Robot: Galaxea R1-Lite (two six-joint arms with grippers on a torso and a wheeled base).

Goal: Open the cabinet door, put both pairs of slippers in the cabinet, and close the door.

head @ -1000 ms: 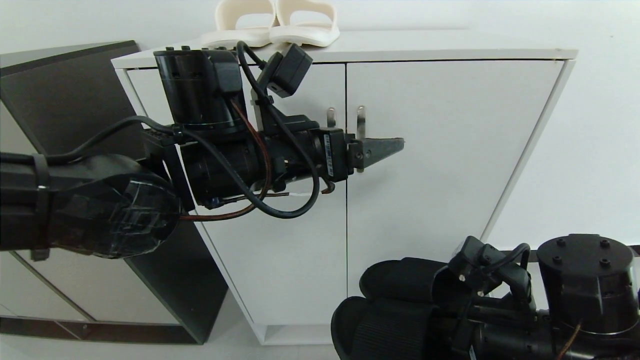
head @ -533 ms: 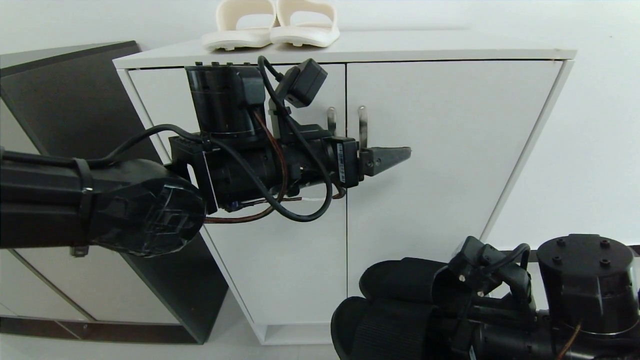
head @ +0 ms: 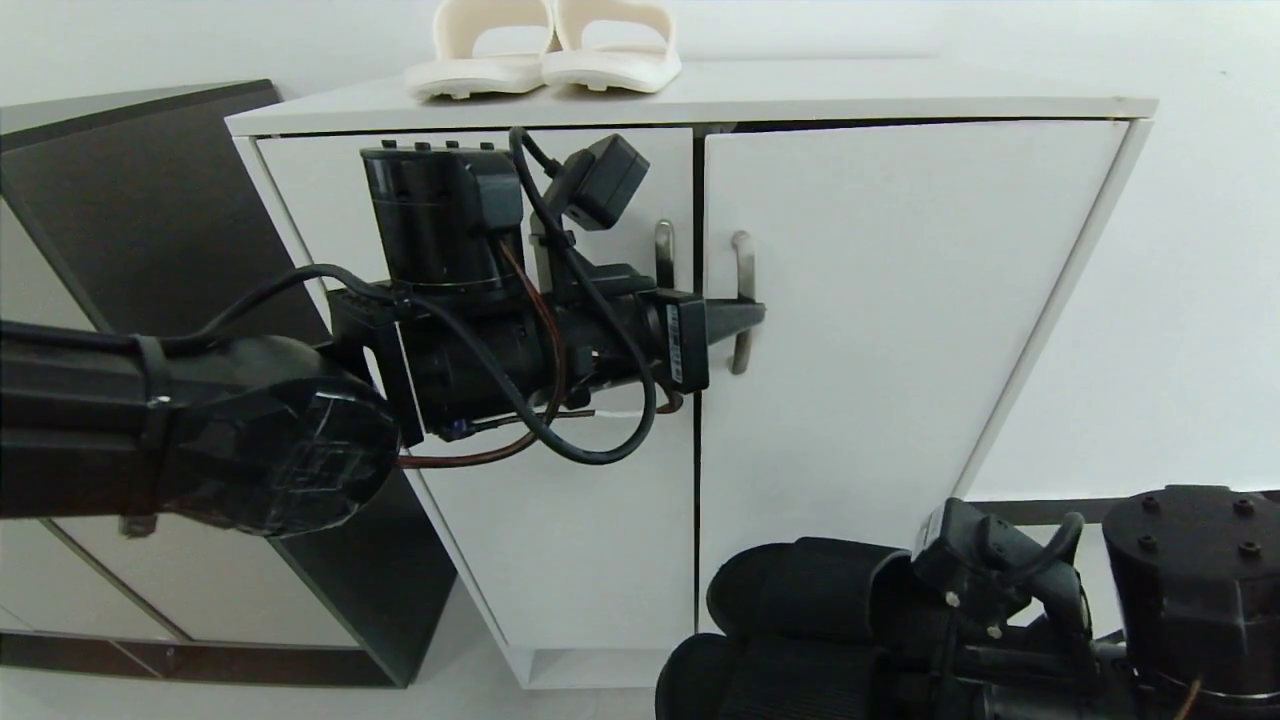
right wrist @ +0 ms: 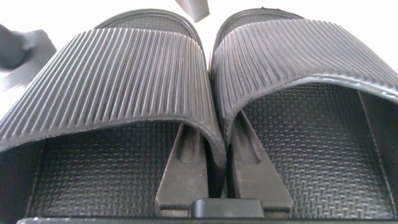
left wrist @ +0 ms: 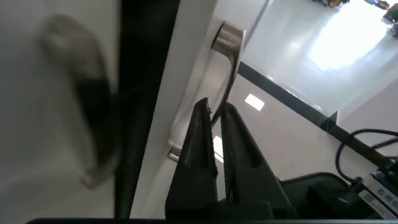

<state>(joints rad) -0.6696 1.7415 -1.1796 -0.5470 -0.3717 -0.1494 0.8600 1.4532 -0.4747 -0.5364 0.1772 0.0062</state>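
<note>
The white cabinet [head: 900, 300] has two doors. Its right door [head: 880, 330] stands slightly ajar, with a dark gap along its inner and top edges. My left gripper [head: 750, 313] is shut on that door's metal handle [head: 742, 255], and the bar [left wrist: 225, 74] runs between the fingers [left wrist: 200, 143]. The left door's handle [head: 662, 245] is free. Low at the front right, my right gripper [right wrist: 214, 134] is shut on the touching inner walls of the black slippers [head: 790, 620], a ribbed pair [right wrist: 124, 74] held side by side. The white slippers [head: 545, 45] lie on the cabinet top.
A dark panel [head: 130, 180] leans beside the cabinet on the left. A bare white wall [head: 1180, 300] lies to the right of the cabinet. Pale floor [head: 250, 700] shows below.
My left gripper drew back from the door and closed on the right handle, pulling that door slightly open. My right arm with the black slippers shifted a little.
</note>
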